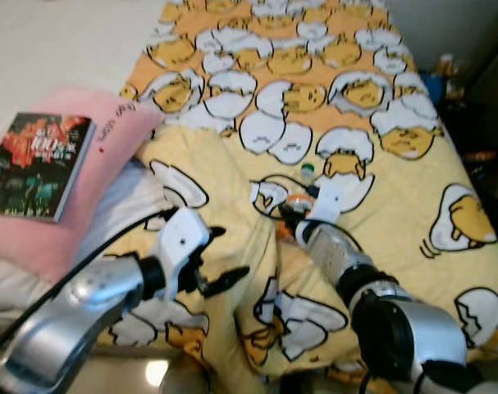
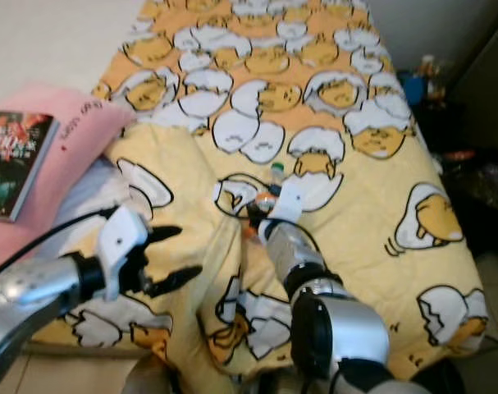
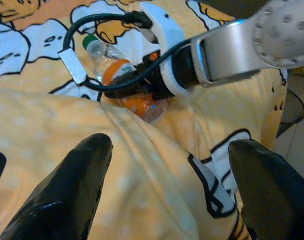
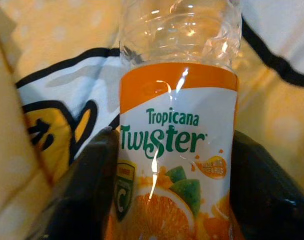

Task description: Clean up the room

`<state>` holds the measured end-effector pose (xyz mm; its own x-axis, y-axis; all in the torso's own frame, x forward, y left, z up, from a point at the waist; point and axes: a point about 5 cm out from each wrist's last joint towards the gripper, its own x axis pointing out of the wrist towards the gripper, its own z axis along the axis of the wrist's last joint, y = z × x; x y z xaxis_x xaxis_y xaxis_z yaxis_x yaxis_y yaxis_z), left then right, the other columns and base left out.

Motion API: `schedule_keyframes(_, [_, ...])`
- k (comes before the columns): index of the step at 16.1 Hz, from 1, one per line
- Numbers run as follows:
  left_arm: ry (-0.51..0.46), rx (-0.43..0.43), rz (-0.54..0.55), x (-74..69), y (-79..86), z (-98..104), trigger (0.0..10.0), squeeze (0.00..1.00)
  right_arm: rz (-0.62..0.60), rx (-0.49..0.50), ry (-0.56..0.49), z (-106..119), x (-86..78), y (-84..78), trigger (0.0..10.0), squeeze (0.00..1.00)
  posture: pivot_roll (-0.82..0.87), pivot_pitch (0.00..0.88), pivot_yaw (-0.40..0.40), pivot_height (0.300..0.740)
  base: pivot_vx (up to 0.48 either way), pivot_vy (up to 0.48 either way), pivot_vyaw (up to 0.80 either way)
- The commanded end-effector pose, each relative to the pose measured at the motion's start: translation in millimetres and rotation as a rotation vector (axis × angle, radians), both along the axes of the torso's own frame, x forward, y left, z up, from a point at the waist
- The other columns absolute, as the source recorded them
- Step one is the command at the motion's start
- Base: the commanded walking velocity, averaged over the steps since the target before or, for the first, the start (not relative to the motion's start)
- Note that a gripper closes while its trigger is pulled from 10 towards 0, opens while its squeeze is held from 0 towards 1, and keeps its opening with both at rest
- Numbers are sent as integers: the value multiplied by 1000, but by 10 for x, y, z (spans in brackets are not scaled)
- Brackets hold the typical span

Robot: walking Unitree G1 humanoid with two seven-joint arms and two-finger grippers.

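An empty Tropicana Twister bottle (image 4: 179,125) with an orange label and a green cap lies on the yellow egg-print blanket (image 1: 396,189) near the middle of the bed (image 1: 300,190). My right gripper (image 1: 291,209) reaches forward onto it. Its black fingers (image 4: 86,185) press against both sides of the label, so it is shut on the bottle. In the left wrist view the same bottle (image 3: 116,65) shows under the right wrist. My left gripper (image 1: 230,253) hovers open above a fold of the blanket at the front left, a short way from the bottle.
A dark paperback book (image 1: 35,164) rests on a pink pillow (image 1: 109,131) at the left, above white bedding (image 1: 117,205). Dark clutter (image 1: 470,107) stands beside the bed on the right. The bed's front edge is just below my arms.
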<state>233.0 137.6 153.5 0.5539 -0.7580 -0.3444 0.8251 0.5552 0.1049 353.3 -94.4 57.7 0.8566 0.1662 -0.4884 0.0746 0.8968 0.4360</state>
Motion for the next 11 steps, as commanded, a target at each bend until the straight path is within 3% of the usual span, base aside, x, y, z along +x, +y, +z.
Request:
schedule_keyframes(1, [-4,-11,13,71,-8,-34,10000,0,17,-18,-68,178,111,37,0,0,305,9,-40,740,0,0,0])
schedule_keyframes(2, [-16,-45,56,251,-19,-84,10000,0,22,-88,-188,436,261,-39,0,0,277,0,-36,740,0,0,0])
schedule_keyframes(3, [-14,-73,76,308,-28,-96,10000,0,10,-116,-233,525,309,-107,0,0,263,0,-34,740,0,0,0])
schedule_keyframes(4, [5,-156,153,473,-30,-148,10000,0,-16,-186,-343,713,392,-283,0,0,231,0,-30,740,0,0,0])
schedule_keyframes(5, [11,-168,179,531,-21,-175,10000,0,-21,-221,-376,759,406,-334,0,0,210,0,-29,740,0,0,0])
schedule_keyframes(7, [5,-181,276,724,-3,-281,10000,0,-92,-351,-490,827,382,-589,0,0,169,0,-25,740,0,0,0])
schedule_keyframes(8, [-8,-193,331,780,-6,-299,10000,0,-153,-439,-553,771,277,-742,0,0,141,0,-22,740,0,0,0])
schedule_keyframes(9, [-41,-223,404,850,-1,-311,10000,0,-216,-553,-636,645,47,-897,0,0,126,0,-22,740,0,0,0])
schedule_keyframes(10, [-85,-249,450,870,18,-292,10000,0,-234,-594,-661,516,-153,-950,0,0,117,0,-23,740,0,0,0])
schedule_keyframes(11, [-179,-469,639,866,192,-164,10000,0,-197,-690,-647,148,-672,-999,0,0,84,0,-7,740,281,-386,0])
